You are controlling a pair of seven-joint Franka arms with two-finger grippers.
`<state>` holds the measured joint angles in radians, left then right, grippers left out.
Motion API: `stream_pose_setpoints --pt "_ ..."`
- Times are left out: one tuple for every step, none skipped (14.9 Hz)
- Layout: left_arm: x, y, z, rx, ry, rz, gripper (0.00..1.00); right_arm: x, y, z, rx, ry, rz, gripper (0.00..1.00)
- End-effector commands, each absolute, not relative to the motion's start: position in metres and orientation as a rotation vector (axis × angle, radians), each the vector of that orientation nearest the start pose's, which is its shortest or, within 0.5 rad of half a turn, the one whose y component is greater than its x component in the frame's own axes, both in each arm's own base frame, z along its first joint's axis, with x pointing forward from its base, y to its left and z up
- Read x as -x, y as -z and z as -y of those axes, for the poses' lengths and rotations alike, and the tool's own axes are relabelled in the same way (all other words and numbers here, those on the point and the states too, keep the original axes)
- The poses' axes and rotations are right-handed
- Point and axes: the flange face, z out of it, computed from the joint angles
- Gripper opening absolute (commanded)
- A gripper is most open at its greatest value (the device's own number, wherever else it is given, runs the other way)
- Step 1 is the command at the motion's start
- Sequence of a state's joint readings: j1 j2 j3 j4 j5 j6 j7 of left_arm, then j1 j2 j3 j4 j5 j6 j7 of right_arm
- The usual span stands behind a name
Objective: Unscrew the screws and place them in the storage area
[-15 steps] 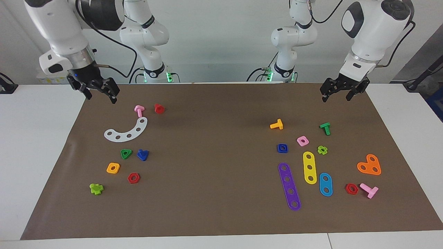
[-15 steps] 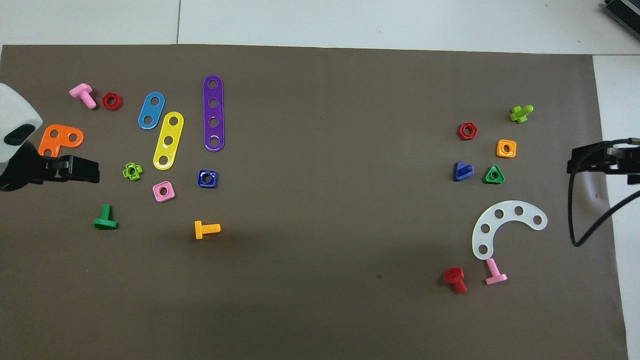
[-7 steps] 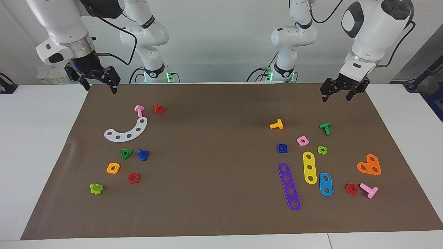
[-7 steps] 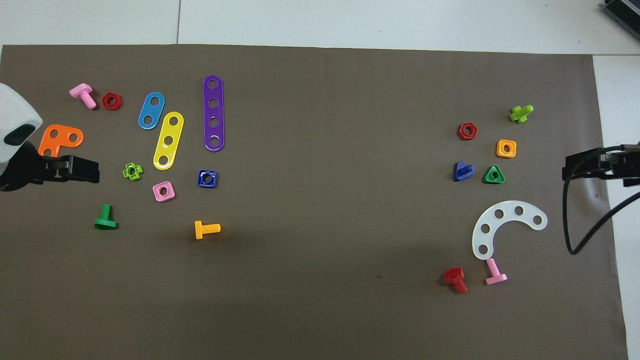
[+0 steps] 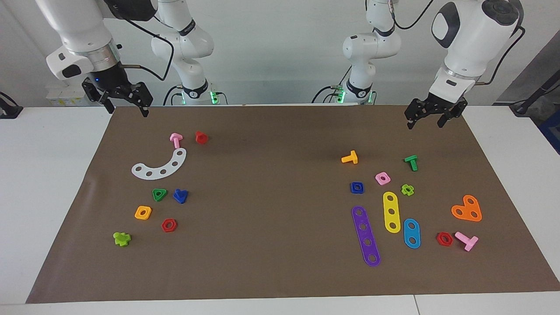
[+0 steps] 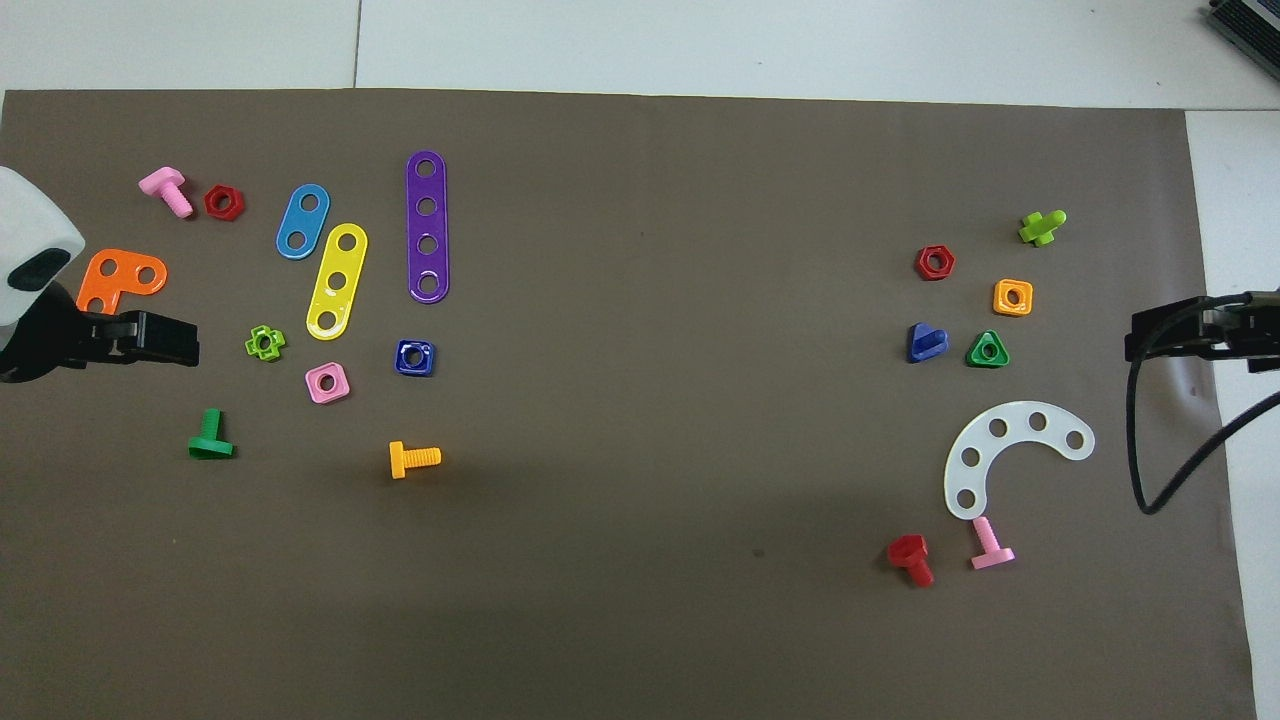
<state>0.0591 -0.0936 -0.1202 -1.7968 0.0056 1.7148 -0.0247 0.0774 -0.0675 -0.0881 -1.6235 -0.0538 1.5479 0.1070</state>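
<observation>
- Since a second ago the right gripper [image 5: 125, 104] has stayed hanging above the brown mat's corner nearest the robots, fingers wide and empty.
- Left gripper [image 5: 430, 117] waits unmoved over the mat's edge at its own end, fingers spread wide, holding nothing.
- Dark-blue screw [image 5: 180, 195] lies loose on the mat beside the green triangular nut [image 5: 159, 194], toward the right arm's end of the counter [image 5: 43, 175].
</observation>
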Motion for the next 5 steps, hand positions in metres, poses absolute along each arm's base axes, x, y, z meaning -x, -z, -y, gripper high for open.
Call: stream_pose_setpoints --pt "-0.5224 -0.582 0.0328 3.135 0.014 -0.033 1.0 -0.5239 -0.6416 0.0108 3.175 -0.023 -0.144 1.0" --pt "-0.5223 -0.582 0.0336 3.135 0.014 -0.036 1.0 -0.5239 -0.6409 0.0108 3.175 -0.025 -0.144 1.0" --pt "-0.5224 -0.582 0.0328 3.135 0.014 -0.033 1.0 -0.5239 -0.6409 0.0122 3.173 -0.025 -0.148 1.0" --pt "-0.5223 -0.582 0.0336 3.135 0.014 -0.036 1.0 -0.5237 -0.6408 0.0123 3.173 -0.028 -0.146 1.0" --pt "-0.5223 -0.582 0.0336 3.135 0.014 -0.036 1.0 -0.5232 -0.6409 0.0123 3.173 -0.028 -0.146 1.0"
